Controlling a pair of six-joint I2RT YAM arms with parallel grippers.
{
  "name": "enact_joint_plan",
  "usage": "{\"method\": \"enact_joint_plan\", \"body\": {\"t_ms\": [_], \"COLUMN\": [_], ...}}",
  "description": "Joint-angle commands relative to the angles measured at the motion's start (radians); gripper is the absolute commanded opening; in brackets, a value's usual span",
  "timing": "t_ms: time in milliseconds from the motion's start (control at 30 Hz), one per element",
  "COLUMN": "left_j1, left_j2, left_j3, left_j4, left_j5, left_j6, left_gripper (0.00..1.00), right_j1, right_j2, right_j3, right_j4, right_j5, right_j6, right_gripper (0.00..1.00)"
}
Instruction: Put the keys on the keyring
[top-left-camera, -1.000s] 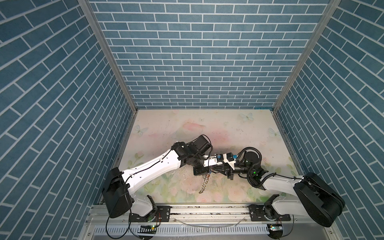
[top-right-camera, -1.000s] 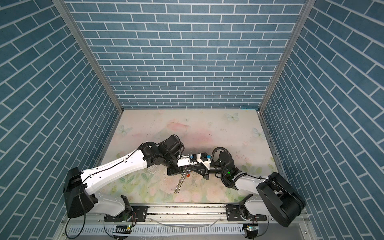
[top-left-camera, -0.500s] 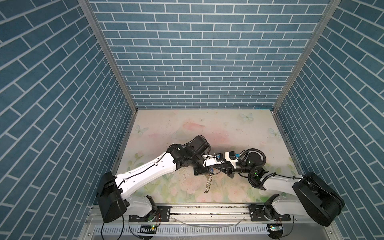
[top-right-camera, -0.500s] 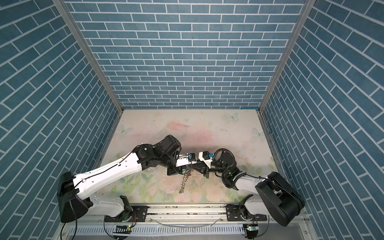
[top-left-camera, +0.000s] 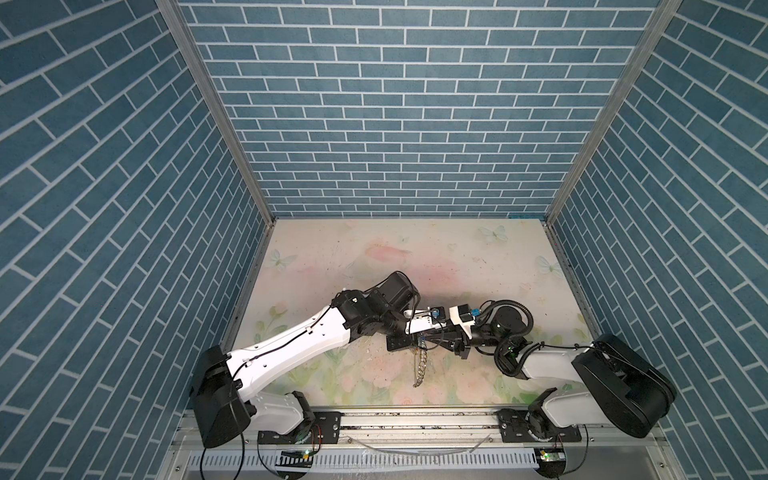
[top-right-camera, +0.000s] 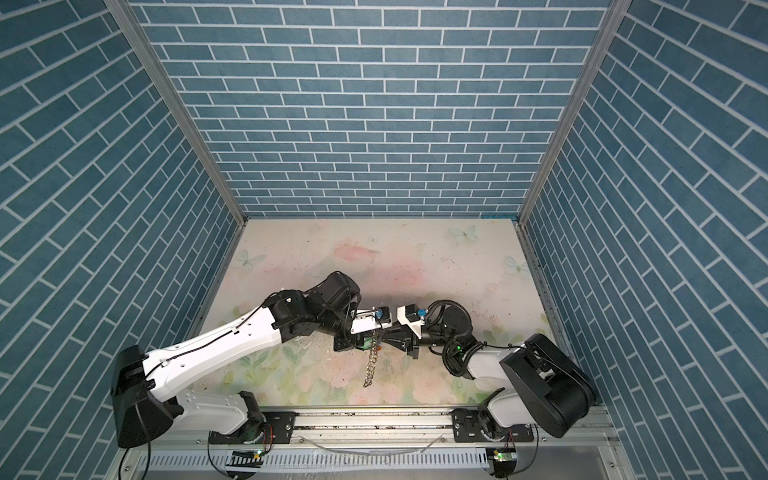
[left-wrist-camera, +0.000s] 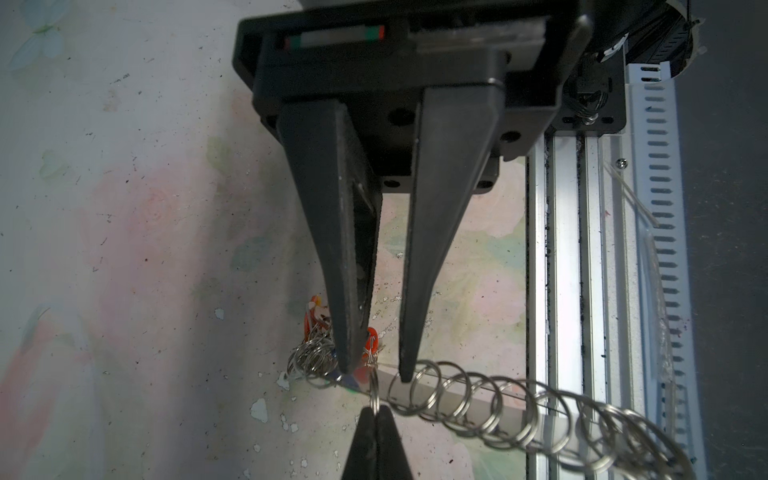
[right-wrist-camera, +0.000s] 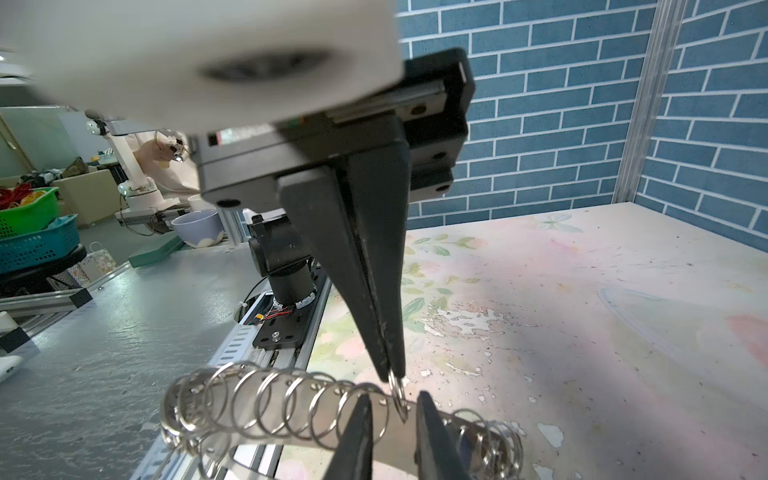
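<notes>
Left gripper clenched on one wire ring of the keyring, which hangs over the tabletop near the middle of its front edge. Right gripper jaws parted around that ring. Orange-tagged keys bunched on the keyring; yellow-tagged key not discernible. Off-table green basket holds red and yellow items.

There is one keyring, strung with many wire rings, too crowded to count. There are two hands: the left hand and the right hand. One table. Orange tags show in two spots, mostly hidden.
</notes>
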Motion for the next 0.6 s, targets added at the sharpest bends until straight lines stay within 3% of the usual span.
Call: {"method": "enact_joint_plan", "body": {"t_ms": [0,367,567], "left_j1": [-0.005,-0.005,-0.004], "left_j2": [-0.034,-0.040,-0.039], "left_j3": [-0.005,-0.013,-0.017], "left_j4": [0.041,0.060,0.069], "left_j5": [0.032,0.065,0.072], "left_j6": [0.007,0.009,0.006], "left_gripper": [0.00,0.00,0.00], "right_j1": [0.000,0.014,0.019], "right_j2": [0.011,0.023,0.028], "right_j3": [-0.003,0.008,0.015], "right_j4": [0.058,0.058,0.062], "right_j5": [-0.026,-0.025,-0.038], "right_j6": [0.028,0.029,0.033], "right_gripper": [0.20,0.19,0.13]}}
